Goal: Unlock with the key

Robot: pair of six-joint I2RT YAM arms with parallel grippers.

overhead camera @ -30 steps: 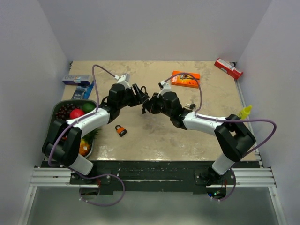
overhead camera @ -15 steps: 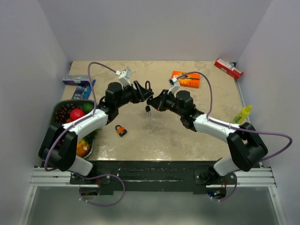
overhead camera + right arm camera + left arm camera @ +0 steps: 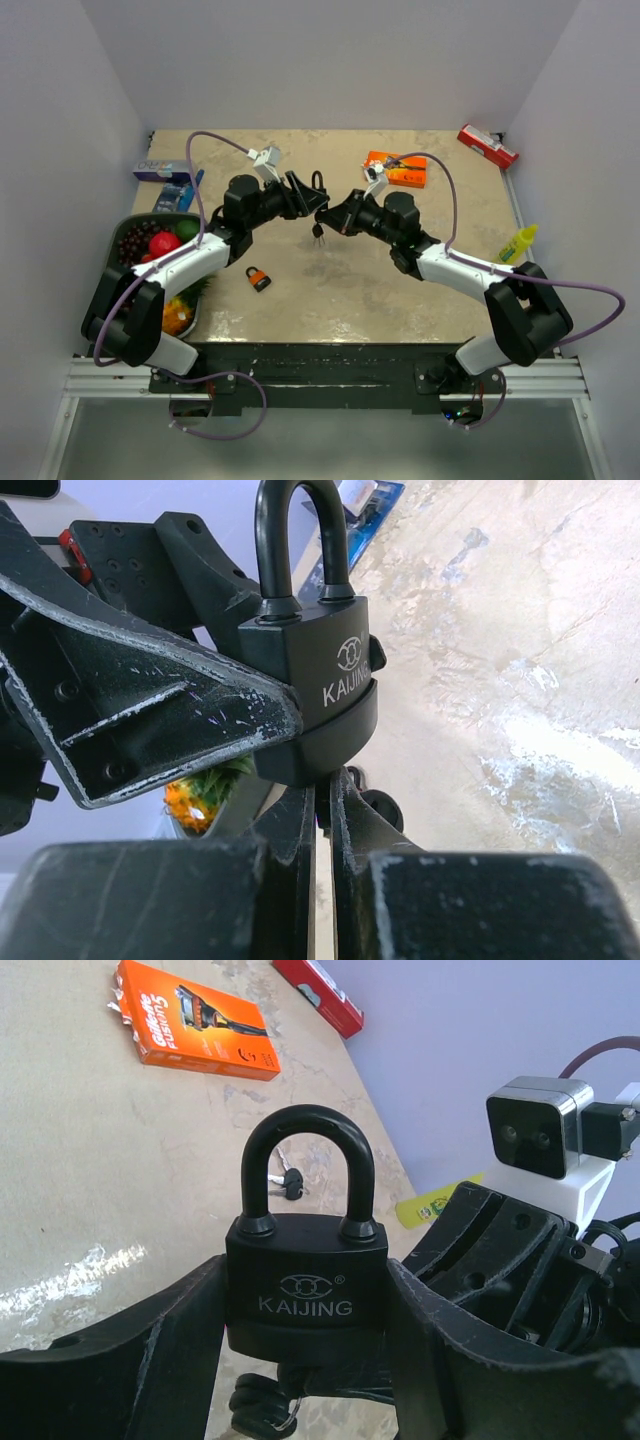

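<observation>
A black KAIJING padlock (image 3: 305, 1280) with its shackle closed is held upright above the table, clamped between my left gripper's (image 3: 305, 1305) fingers. It also shows in the top view (image 3: 314, 197) and the right wrist view (image 3: 320, 690). My right gripper (image 3: 322, 810) is shut directly under the padlock's base, pinching the key (image 3: 300, 1375), which is mostly hidden between the fingers. Spare keys on a ring (image 3: 317, 233) hang below the lock. In the top view my left gripper (image 3: 302, 203) and right gripper (image 3: 332, 216) meet over the table's middle.
A small orange padlock (image 3: 259, 279) lies on the table near the left arm. An orange razor box (image 3: 397, 169), a red box (image 3: 488, 146) and a blue box (image 3: 166, 171) lie at the back. A fruit bowl (image 3: 125, 262) stands left, and a yellow bottle (image 3: 520, 241) right.
Over the last second both grippers shifted slightly back and right with the padlock between them; the right forearm swung out to the right. The hanging keys now show below the lock.
</observation>
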